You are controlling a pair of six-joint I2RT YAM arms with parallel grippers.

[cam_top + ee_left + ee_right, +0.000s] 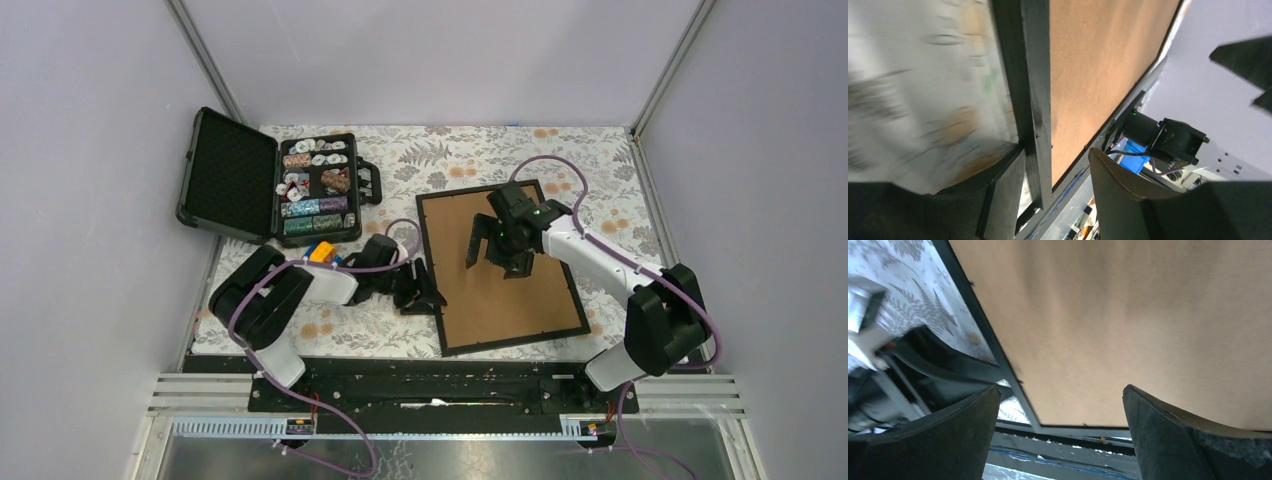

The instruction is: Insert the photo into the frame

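Frame [500, 295] lies back-up on floral tablecloth [440, 165], brown board showing, centre of table toward 4 o'clock, slightly skewed. Left gripper [424, 298] low at frame's 8 o'clock edge, jaws part open, fingers [1005, 195] either side of black moulding, one finger against it, other apart; not clamped. Right gripper [495, 262] hovers over board's 12 o'clock half, jaws spread wide, holding nothing. Open black case [235, 175] sits at table's 10 o'clock.

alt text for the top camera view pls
A black frame lies brown back up on a floral table. The right gripper hovers open over its middle; the left gripper is at its left edge. An open black case sits far left.
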